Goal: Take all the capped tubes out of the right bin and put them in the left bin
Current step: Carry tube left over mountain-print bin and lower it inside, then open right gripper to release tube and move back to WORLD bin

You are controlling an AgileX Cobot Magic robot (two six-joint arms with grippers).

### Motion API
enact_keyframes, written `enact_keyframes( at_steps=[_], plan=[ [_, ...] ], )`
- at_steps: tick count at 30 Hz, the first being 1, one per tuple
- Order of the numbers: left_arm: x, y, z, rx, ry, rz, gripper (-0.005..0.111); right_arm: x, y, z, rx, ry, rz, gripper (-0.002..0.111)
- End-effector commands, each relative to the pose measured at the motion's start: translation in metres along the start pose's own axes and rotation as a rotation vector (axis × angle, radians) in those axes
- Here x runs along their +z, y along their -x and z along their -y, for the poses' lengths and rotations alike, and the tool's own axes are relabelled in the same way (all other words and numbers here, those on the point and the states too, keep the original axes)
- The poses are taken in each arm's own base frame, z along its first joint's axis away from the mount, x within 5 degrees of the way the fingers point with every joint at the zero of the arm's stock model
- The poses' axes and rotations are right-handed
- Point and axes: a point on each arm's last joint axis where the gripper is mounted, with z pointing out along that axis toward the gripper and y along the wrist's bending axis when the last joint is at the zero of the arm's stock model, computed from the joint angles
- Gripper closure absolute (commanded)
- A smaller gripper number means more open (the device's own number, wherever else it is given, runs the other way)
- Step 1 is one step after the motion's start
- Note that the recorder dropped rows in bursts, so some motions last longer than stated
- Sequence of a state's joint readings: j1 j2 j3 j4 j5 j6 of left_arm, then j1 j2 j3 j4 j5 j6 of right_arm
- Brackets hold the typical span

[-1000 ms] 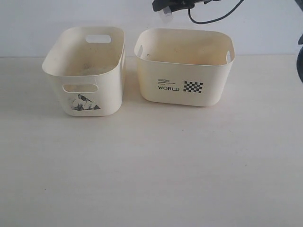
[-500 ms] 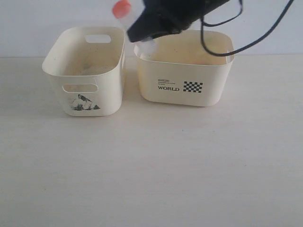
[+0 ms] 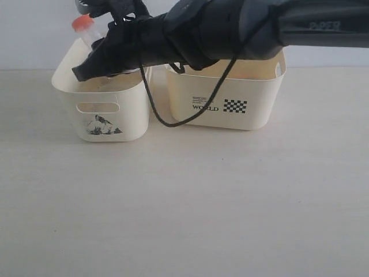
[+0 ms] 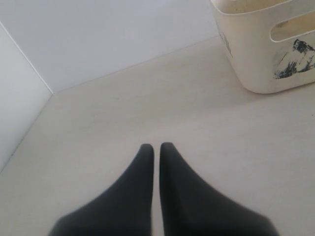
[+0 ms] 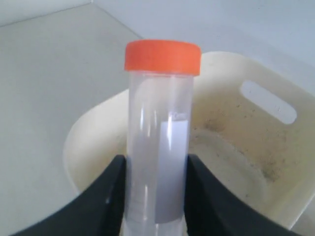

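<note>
at upper left, over the left bin [image 3: 132, 115], our right gripper [image 5: 156, 169] pinches the orange-capped tube [image 3: 87, 32] by its barrel; we judge it light, stiff, slick.

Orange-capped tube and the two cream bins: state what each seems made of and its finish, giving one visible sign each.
Orange-capped tube: likely clear glossy plastic; a white label shows through its wall, with bright streaks. Its cap looks opaque matte plastic. Left bin and right bin: probably moulded plastic, smooth satin cream; rounded corners, thin rims, cut-out handles, printed walls.
</note>
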State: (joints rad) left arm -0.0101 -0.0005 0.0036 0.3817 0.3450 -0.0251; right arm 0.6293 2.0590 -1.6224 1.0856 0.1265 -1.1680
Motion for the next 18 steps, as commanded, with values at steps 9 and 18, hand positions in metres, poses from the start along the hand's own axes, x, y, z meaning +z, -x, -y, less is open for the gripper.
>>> enact_keyframes(
  at_steps=[9, 18],
  plan=[
    [0.000, 0.001, 0.000, -0.009, 0.001, 0.007, 0.102, 0.029, 0.003, -0.001, 0.067, 0.060, 0.016, 0.071],
    [0.000, 0.001, 0.000, -0.009, 0.001, 0.007, 0.102, 0.026, 0.006, -0.001, 0.061, 0.073, 0.015, 0.096]
  ],
)
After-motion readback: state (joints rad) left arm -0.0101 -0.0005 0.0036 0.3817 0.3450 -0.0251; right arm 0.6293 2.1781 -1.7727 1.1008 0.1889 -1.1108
